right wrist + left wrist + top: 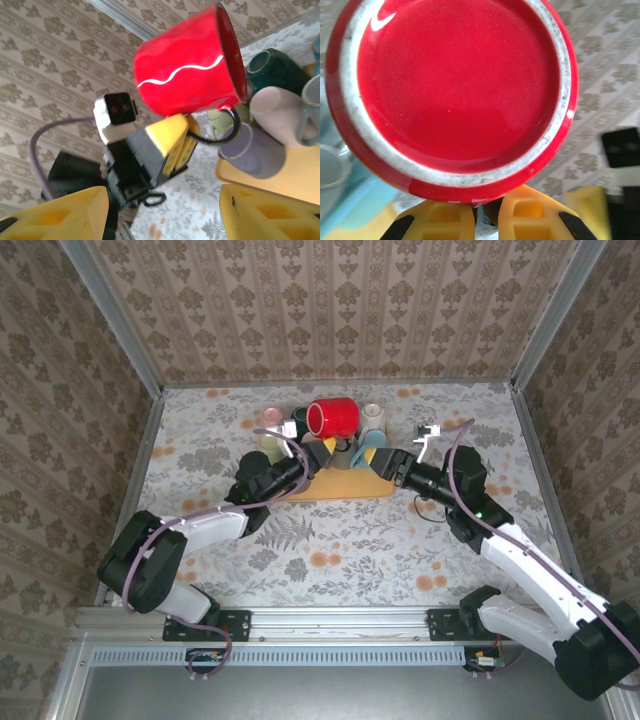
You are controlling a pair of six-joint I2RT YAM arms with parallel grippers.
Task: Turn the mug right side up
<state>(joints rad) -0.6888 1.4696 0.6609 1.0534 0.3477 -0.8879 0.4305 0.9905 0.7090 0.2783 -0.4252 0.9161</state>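
The red mug (333, 418) hangs on its side in the air over the yellow tray (340, 490). Its base with a pale unglazed ring (460, 90) faces the left wrist camera. My left gripper (322, 447) is shut on the mug's black loop handle (220, 135), and its yellow fingers (175, 142) press together just under the red body (185, 70). My right gripper (162, 215) stands open with nothing between its fingers. It is to the right of the mug, near the tray's right corner (385, 462).
Several other mugs stand on the tray behind and beside the red one: dark green (277, 70), pale pink (277, 112), grey-lavender (252, 150), cream (373, 416), light blue (375, 440). Patterned walls enclose the table on three sides. Open tabletop lies in front of the tray.
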